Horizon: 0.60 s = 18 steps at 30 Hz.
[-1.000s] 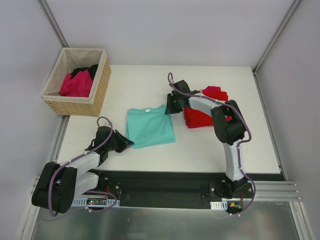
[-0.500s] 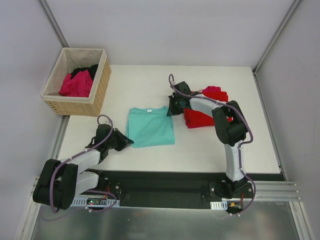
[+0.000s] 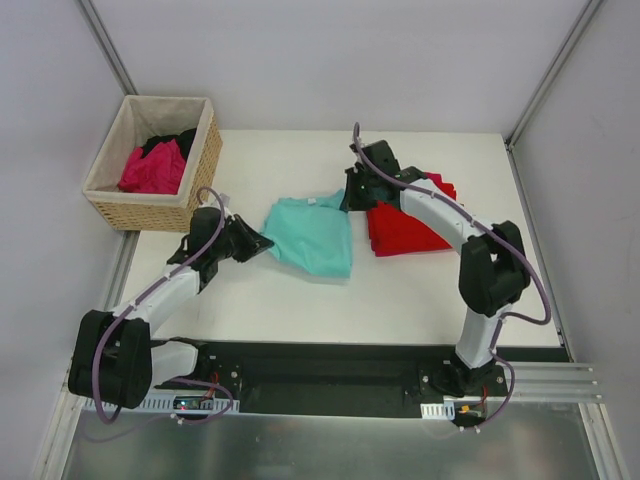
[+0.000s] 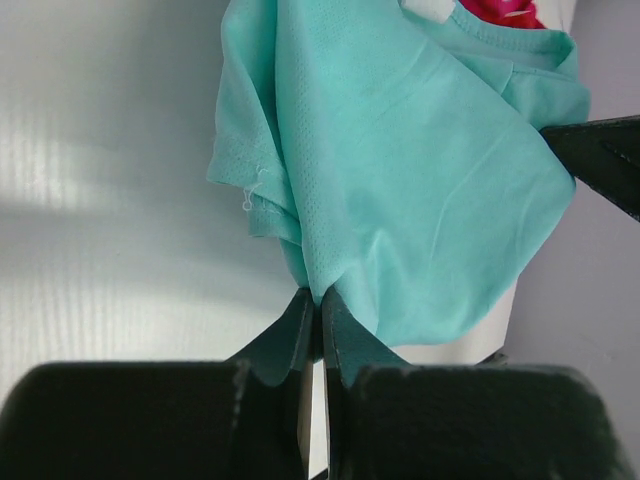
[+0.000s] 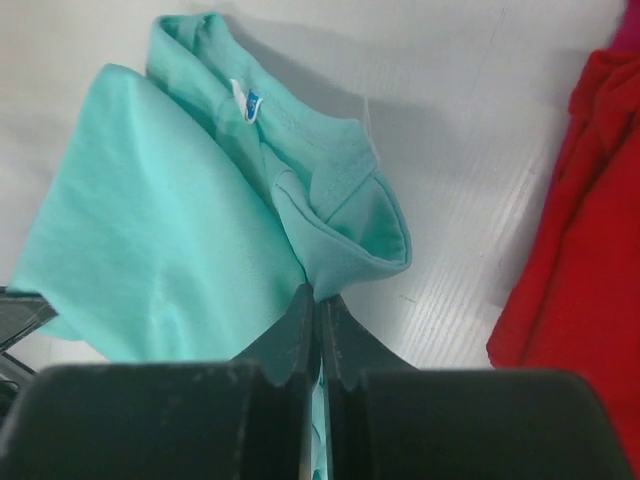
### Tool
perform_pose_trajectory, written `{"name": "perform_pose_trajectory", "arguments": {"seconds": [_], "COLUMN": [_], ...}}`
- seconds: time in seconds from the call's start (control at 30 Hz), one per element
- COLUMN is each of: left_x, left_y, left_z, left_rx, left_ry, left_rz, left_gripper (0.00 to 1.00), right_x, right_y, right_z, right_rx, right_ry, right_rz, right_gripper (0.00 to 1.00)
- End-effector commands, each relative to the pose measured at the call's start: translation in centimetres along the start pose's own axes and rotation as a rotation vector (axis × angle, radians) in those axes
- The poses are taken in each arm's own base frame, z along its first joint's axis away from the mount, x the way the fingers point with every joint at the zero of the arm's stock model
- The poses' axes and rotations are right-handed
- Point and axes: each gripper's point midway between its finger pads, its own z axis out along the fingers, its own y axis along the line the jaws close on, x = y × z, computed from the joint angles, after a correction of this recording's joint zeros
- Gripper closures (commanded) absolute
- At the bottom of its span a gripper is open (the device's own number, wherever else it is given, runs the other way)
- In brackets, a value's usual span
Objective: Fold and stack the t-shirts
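Basket sits at the table's 10 o'clock, magenta shirt and black shirt inside. Left gripper is pinched tight on the teal t-shirt at its 9 o'clock edge — cloth stretched smooth, mid-table. Right gripper is clamped on its 1 o'clock corner near the collar. Red t-shirt lies folded at teal's 3 o'clock, just beside.
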Motion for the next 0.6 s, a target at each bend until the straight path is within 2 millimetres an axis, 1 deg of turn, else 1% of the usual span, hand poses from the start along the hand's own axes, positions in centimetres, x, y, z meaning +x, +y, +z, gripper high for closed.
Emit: {"name": "perform_pose_trajectory", "arguments": {"seconds": [0.0, 0.03, 0.1, 0.13, 0.17, 0.2, 0.23, 0.27, 0.3, 0.33, 0.37, 0.4, 0.43, 0.47, 0.53, 0.57], "left_x": [-1.3, -1.4, -1.5, -1.4, -1.5, -1.4, -1.6, -0.9, -0.8, -0.9, -0.1, 0.0, 0.0, 0.7, 0.8, 0.9], "left_y": [-4.2, -5.5, -6.7, -8.1, -8.6, -9.4, -10.5, -11.5, -12.2, -13.1, -14.0, -14.5, -15.4, -16.0, -17.2, -17.6], "left_z": [0.0, 0.2, 0.5, 0.9, 1.2, 1.5, 2.0, 2.4, 2.7, 3.3, 3.6, 4.0, 4.7, 5.2, 6.4, 6.8], "left_rx": [0.083, 0.101, 0.116, 0.134, 0.134, 0.143, 0.156, 0.169, 0.177, 0.186, 0.198, 0.203, 0.21, 0.218, 0.226, 0.23], "left_ry": [0.002, 0.007, 0.012, 0.021, 0.02, 0.026, 0.031, 0.046, 0.053, 0.056, 0.074, 0.078, 0.086, 0.103, 0.111, 0.115], "left_rz": [0.057, 0.072, 0.088, 0.108, 0.117, 0.127, 0.138, 0.154, 0.163, 0.17, 0.185, 0.193, 0.2, 0.212, 0.224, 0.229], "left_gripper": [1.0, 1.0, 1.0, 1.0, 1.0, 1.0, 1.0, 1.0, 1.0, 1.0, 1.0, 1.0, 1.0, 1.0, 1.0, 1.0], "right_x": [-4.3, -4.6, -5.6, -5.8, -6.3, -6.8, -6.9, -7.2, -7.7, -7.6, -7.8, -8.2, -8.4, -8.7, -9.3, -9.6], "right_y": [1.1, 1.1, 0.7, 0.4, 0.3, -0.6, -1.0, -1.4, -2.6, -3.2, -3.8, -4.9, -5.5, -6.8, -7.9, -9.0], "right_z": [-5.3, -6.3, -7.4, -7.8, -8.8, -9.3, -9.9, -10.6, -11.2, -11.5, -11.9, -12.7, -13.1, -13.6, -14.4, -14.7], "right_rx": [0.011, 0.013, 0.017, 0.023, 0.024, 0.036, 0.041, 0.044, 0.063, 0.079, 0.089, 0.101, 0.109, 0.123, 0.13, 0.138], "right_ry": [-0.125, -0.136, -0.166, -0.175, -0.195, -0.207, -0.21, -0.221, -0.235, -0.234, -0.239, -0.254, -0.263, -0.274, -0.294, -0.302], "right_rz": [-0.031, -0.03, -0.021, -0.018, -0.013, 0.003, 0.015, 0.024, 0.044, 0.056, 0.066, 0.084, 0.098, 0.123, 0.153, 0.175], "right_gripper": [0.99, 0.99, 0.99, 0.99, 0.99, 0.99, 0.99, 0.99, 0.99, 0.99, 0.99, 0.99, 0.99, 0.99, 0.99, 0.99]}}
